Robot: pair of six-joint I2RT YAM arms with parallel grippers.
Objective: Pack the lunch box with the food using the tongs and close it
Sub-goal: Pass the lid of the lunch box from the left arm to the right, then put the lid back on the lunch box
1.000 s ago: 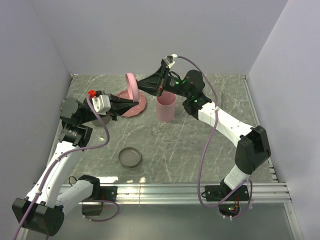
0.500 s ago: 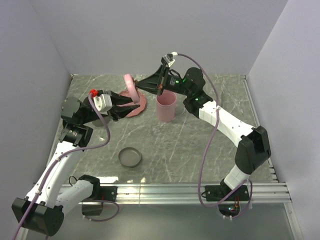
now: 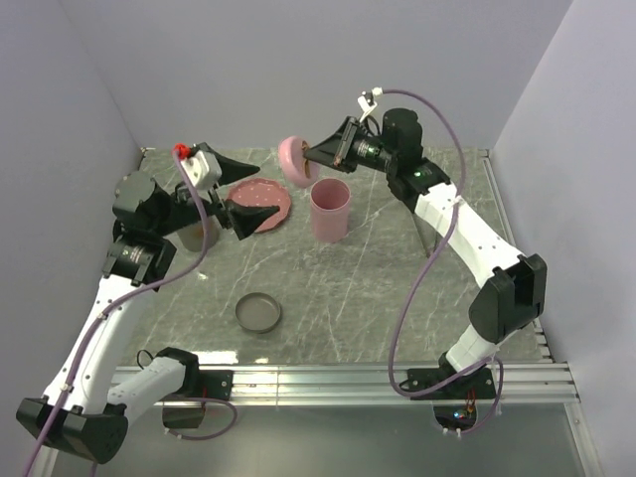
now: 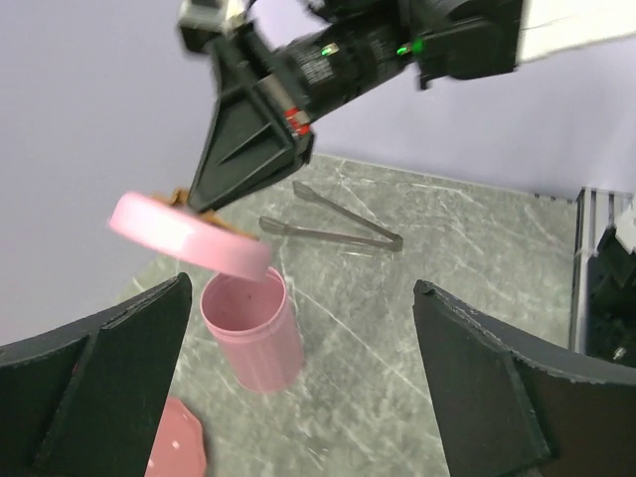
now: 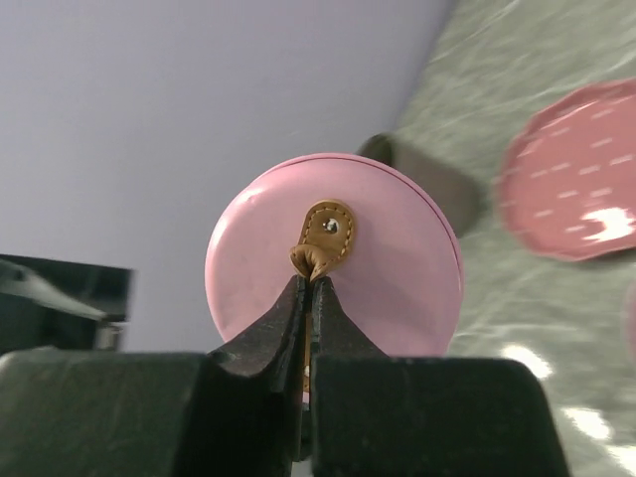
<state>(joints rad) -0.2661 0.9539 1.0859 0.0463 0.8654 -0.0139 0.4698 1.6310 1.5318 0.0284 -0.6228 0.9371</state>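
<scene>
- My right pincer (image 5: 310, 286) pinches the pink lid (image 5: 388, 248) by its tan tab (image 5: 323, 238), upper centre of the overhead frame, just above the lunch box (image 3: 330, 211).
- My left pincer (image 3: 250, 192) is spread wide, left of centre.
- The tongs (image 4: 333, 236) lie mid-frame in my left wrist view.

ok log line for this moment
left hand: open, empty | right hand: shut on lid, by its tab, held clear of open lunch box | tongs: lying on table, untouched

The pink lid (image 5: 397, 283) hides part of a dark container (image 5: 437, 184); the blurred plate (image 5: 576, 169) is cropped.
</scene>
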